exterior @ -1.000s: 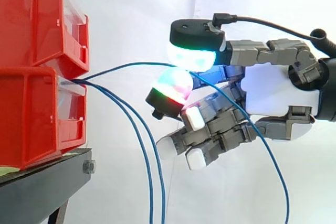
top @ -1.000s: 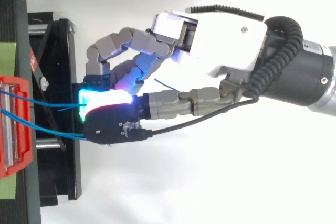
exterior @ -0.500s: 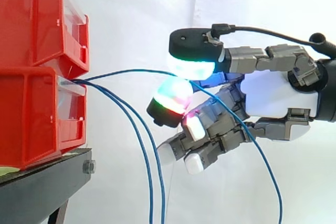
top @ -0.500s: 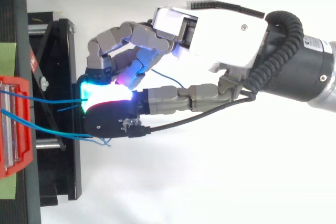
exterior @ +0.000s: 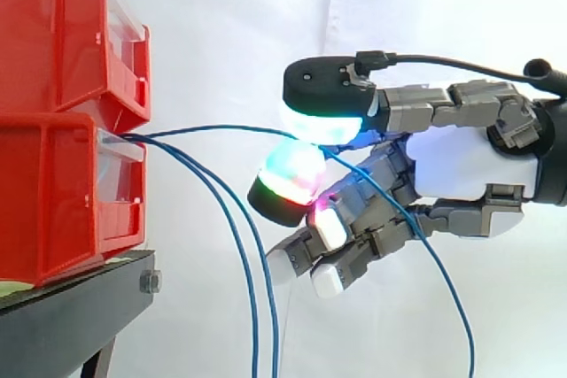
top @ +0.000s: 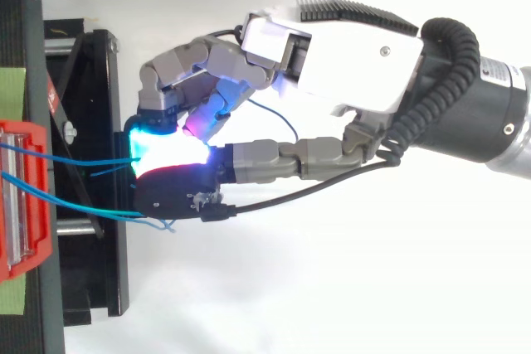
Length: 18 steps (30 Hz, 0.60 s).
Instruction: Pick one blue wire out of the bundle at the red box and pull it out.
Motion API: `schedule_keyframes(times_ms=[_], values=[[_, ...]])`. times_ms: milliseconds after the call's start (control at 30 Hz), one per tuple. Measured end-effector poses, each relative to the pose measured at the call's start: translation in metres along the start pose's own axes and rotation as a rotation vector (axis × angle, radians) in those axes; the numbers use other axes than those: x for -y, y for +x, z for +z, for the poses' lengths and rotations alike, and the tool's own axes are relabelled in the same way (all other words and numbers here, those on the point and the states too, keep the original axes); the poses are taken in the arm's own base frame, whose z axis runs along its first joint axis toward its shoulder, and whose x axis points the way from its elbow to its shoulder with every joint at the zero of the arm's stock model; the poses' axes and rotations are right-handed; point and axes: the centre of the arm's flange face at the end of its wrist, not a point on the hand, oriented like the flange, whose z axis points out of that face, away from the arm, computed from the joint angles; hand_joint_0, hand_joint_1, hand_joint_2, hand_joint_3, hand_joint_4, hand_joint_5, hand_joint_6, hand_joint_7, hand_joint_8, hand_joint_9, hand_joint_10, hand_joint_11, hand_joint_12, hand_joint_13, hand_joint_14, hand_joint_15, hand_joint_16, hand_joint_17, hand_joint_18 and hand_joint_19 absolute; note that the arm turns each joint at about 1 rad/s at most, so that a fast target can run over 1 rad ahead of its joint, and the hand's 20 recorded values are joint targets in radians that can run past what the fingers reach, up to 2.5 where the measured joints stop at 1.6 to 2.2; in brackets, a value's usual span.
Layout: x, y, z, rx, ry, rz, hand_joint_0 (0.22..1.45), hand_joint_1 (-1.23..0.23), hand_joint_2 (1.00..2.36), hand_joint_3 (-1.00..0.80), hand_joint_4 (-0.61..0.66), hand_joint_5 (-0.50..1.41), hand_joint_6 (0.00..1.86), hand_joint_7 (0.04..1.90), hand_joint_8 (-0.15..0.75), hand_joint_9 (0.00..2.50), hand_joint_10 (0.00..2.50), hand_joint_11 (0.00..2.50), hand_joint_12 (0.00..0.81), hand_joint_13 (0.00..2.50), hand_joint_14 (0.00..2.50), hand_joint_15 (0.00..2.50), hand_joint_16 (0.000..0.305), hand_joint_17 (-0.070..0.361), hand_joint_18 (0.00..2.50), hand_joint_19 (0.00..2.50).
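Note:
Two red boxes are stacked at the left, the lower red box (exterior: 53, 201) (top: 40, 230) with a bundle of blue wires coming out of its front. My hand (exterior: 461, 165) (top: 348, 55) reaches in from the right. Its thumb pad (exterior: 321, 117) and a glowing fingertip (exterior: 288, 176) pinch one blue wire (exterior: 221, 128) (top: 83, 159). That wire runs almost level from the box to the pinch, then drops in front of the curled fingers toward the lower right. Two other blue wires (exterior: 252, 307) hang down from the box.
The boxes rest on a black stand (exterior: 80, 307) (top: 83, 288) with a bolt at its corner. The upper red box (exterior: 53, 33) overhangs the wires' exit. A white curtain fills the background. Green tape (top: 12, 89) lies by the stand's edge.
The hand has sunk slightly and rolled a little, keeping its pinch. The held wire now leaves the box lower and flatter, and its loop in front of the fingers has grown.

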Motion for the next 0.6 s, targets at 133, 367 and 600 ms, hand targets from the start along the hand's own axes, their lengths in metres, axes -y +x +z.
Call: schedule_keyframes(times_ms=[133, 367, 600], values=[[-0.0005, 0.0011, -0.0002, 0.0, 0.0, 0.0, 0.61, -0.76, 1.02, -0.11, 0.26, -0.15, 0.89, 1.26, 0.41, 0.9, 0.02, 0.68, 0.484, 0.62, 0.01, 0.3, 0.062, 0.14, 0.71, 0.37], [-0.0006, 0.0015, -0.0004, 0.0, 0.0, 0.0, 0.6, -0.75, 1.02, -0.1, 0.26, -0.15, 0.9, 1.25, 0.408, 0.91, 0.02, 0.71, 0.484, 0.62, 0.01, 0.3, 0.062, 0.14, 0.71, 0.36], [-0.0006, 0.0021, -0.0005, -0.002, 0.0, 0.0, 0.6, -0.75, 1.02, -0.11, 0.25, -0.15, 0.9, 1.25, 0.405, 0.92, 0.02, 0.73, 0.472, 0.62, 0.01, 0.31, 0.061, 0.138, 0.69, 0.36]])
